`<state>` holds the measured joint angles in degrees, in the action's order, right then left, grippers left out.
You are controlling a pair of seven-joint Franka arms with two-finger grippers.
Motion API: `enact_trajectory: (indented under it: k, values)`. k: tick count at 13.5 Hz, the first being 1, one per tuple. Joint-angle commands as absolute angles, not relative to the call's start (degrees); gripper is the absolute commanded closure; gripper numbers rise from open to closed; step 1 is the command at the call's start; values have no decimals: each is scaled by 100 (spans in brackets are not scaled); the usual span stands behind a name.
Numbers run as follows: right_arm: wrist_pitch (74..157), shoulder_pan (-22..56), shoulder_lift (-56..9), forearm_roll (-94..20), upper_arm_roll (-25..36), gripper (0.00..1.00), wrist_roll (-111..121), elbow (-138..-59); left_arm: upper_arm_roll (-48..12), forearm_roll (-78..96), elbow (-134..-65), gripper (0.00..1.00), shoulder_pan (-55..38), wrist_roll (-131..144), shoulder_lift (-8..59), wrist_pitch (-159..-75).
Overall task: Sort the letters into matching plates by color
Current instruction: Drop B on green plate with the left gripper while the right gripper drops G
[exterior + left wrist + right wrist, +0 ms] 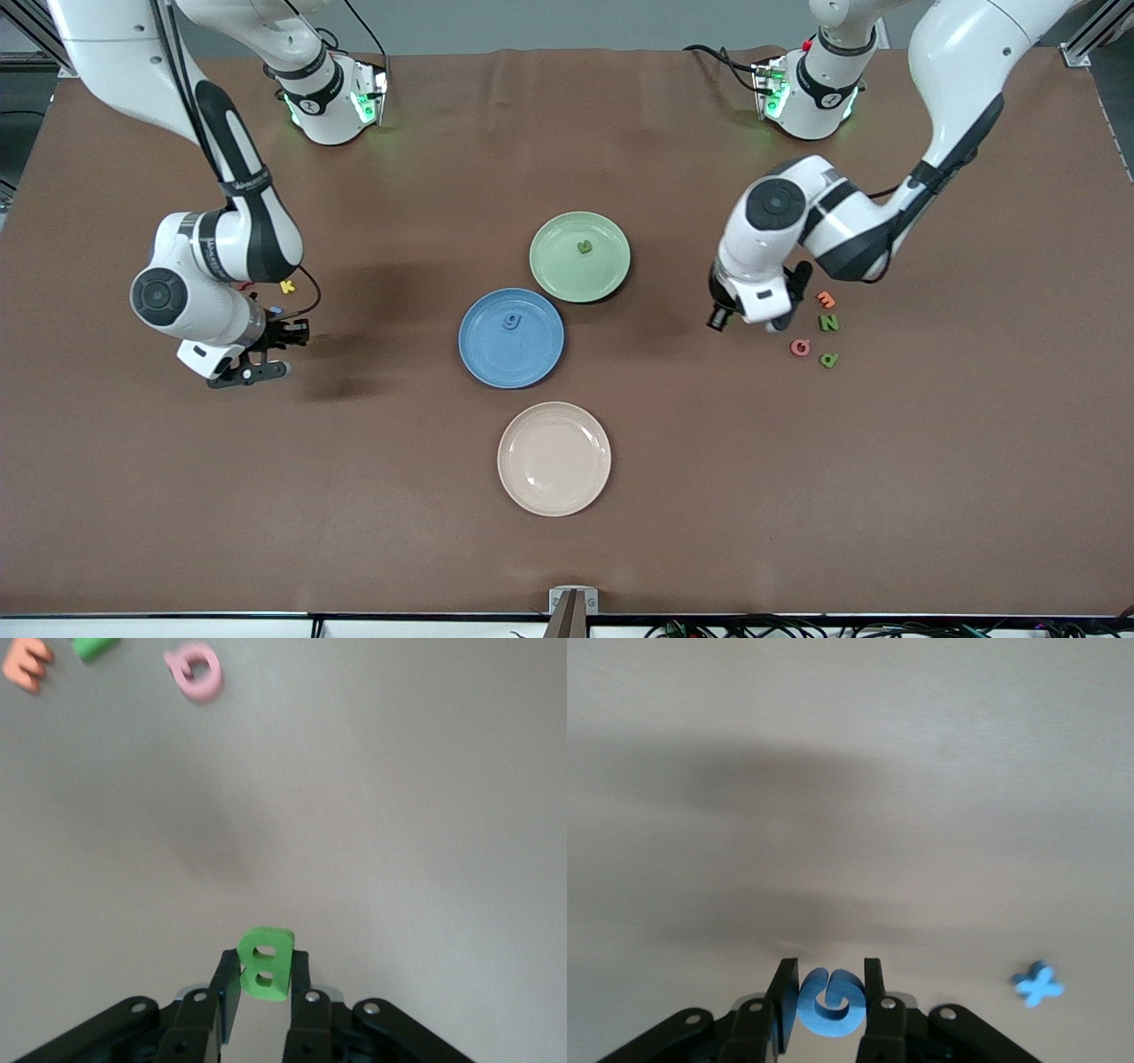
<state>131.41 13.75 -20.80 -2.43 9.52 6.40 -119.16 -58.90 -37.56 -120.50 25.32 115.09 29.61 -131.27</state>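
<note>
Three plates (554, 458) — blue, green, beige — and eleven letters (827, 323), plus two claws (262, 997).

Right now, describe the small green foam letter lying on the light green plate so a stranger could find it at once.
Start at the three round plates in the middle of the brown table. The round light green plate is the one farthest from the front camera, beside the round blue plate. The small green foam letter lies near its middle, the only letter on it; the blue plate's letter is blue.
</note>
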Motion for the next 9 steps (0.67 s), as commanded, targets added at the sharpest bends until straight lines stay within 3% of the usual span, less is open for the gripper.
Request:
enact_trajectory:
  k: [1, 4, 9]
  values:
    - [12938, 1958, -1898, -246, 967, 77, -295, -11962, -5977, -3761, -11997, 100, 1962, 11811, 2909, -13008]
    - [12938, 2696, -1960, -395, 967, 77, -1447, -11787, -5933, -3876, -11796, 100, 1022, 12338, 3189, -13052]
    - [12946, 3699, -2336, -1256, 967, 77, -2739, -11077, -5127, -4402, -11471, 100, -384, 12401, 3542, -13078]
